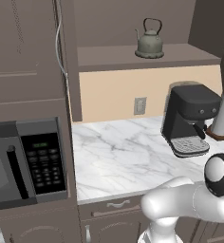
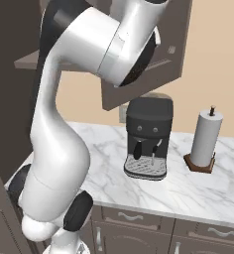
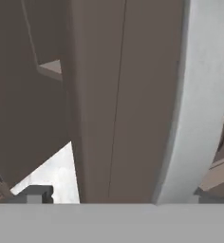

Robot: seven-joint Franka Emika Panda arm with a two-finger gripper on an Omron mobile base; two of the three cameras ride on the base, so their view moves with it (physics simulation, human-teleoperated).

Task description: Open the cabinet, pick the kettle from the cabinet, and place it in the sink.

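Observation:
The cabinet [image 1: 114,59] stands open, and the grey-green kettle [image 1: 149,42] sits upright on its lower shelf with its black loop handle raised. In the hand view my gripper [image 3: 118,194] is open, very close to a cabinet door [image 3: 109,95]. The door's edge and its curved silver handle [image 3: 199,95] lie between my two dark fingertips [image 3: 35,194], and nothing is held. From the right base view my arm reaches up past the swung-out right door [image 2: 168,54]. The sink is out of view.
A black coffee machine [image 1: 190,118] stands on the white marble counter [image 1: 118,156] below the kettle, with a paper towel roll [image 1: 223,118] to its right. A microwave [image 1: 28,161] sits in the tall unit on the left. Drawers [image 1: 116,205] run under the counter.

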